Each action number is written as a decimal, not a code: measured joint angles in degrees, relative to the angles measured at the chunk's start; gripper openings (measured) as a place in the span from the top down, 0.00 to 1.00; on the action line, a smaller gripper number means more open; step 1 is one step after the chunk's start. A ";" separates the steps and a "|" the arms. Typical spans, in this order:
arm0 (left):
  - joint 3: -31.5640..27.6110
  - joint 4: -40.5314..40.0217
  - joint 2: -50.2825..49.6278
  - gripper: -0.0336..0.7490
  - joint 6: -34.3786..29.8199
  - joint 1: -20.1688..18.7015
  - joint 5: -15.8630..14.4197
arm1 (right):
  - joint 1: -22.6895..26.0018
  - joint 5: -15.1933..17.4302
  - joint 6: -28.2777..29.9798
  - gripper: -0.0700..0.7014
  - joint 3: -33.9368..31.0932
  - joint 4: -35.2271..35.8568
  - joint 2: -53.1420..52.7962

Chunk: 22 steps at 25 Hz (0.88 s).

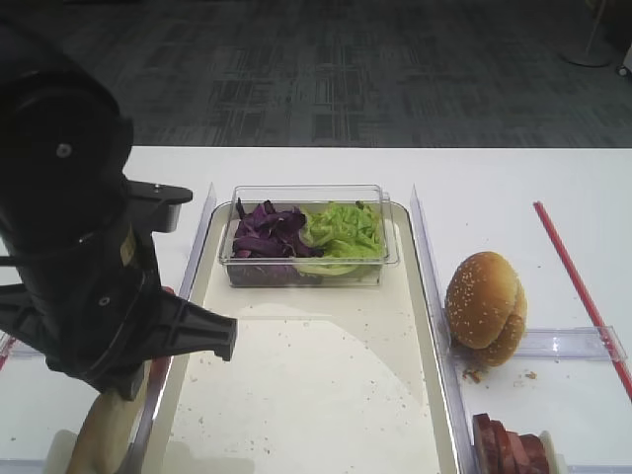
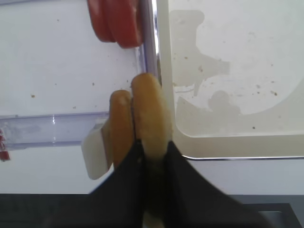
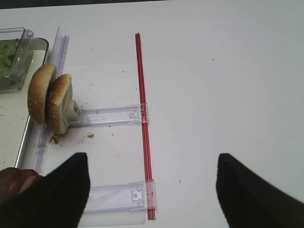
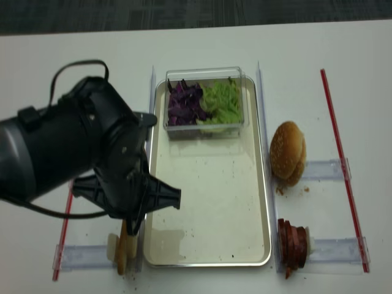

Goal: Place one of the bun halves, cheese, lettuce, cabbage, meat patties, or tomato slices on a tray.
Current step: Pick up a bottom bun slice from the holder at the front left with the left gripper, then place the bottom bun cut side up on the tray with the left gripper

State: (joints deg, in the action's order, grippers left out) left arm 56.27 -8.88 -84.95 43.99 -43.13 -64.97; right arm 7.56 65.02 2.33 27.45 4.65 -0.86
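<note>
Fingers of the left gripper (image 2: 153, 156) pinch one of the bun halves (image 2: 149, 111) edge-up, just outside the tray (image 2: 228, 142) at its near left corner — a second half stands against it. Tomato slices (image 2: 116, 21) stand in a row farther along that same edge. Lettuce (image 1: 344, 229) and cabbage (image 1: 265, 229) share a clear box (image 1: 308, 259) at the tray's far end. Meat patties (image 4: 292, 244) sit off the near right corner. The right gripper (image 3: 152, 190) hangs spread wide over the table (image 3: 228, 85) — holding nothing.
</note>
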 joint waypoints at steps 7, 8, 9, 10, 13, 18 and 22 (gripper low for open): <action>4.62 -1.49 2.49 0.91 -0.24 0.00 -4.02 | 0.00 0.00 0.00 0.17 0.00 0.00 0.00; 5.28 -1.61 2.70 0.91 -0.50 0.00 -4.28 | 0.00 0.00 0.00 0.17 0.00 0.00 0.00; 5.87 -1.72 2.75 0.91 -0.64 0.00 -4.56 | 0.00 0.00 0.00 0.17 0.00 0.00 0.00; 6.51 -1.73 2.75 0.91 -0.88 0.00 -4.63 | 0.00 0.00 0.00 0.17 0.00 0.00 0.00; 8.59 -1.95 2.75 0.91 -1.27 0.00 -4.77 | 0.00 0.00 0.28 0.17 0.00 0.00 0.00; 10.87 -1.95 2.75 0.91 -1.73 0.00 -4.89 | 0.00 0.00 0.28 0.17 0.00 0.00 0.00; 11.18 -1.95 2.75 0.91 -1.95 0.00 -5.00 | 0.00 0.00 0.28 0.17 0.00 0.00 0.00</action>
State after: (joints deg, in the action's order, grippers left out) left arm 67.45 -10.83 -82.20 42.04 -43.13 -69.96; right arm 7.56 65.02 2.62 27.45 4.65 -0.86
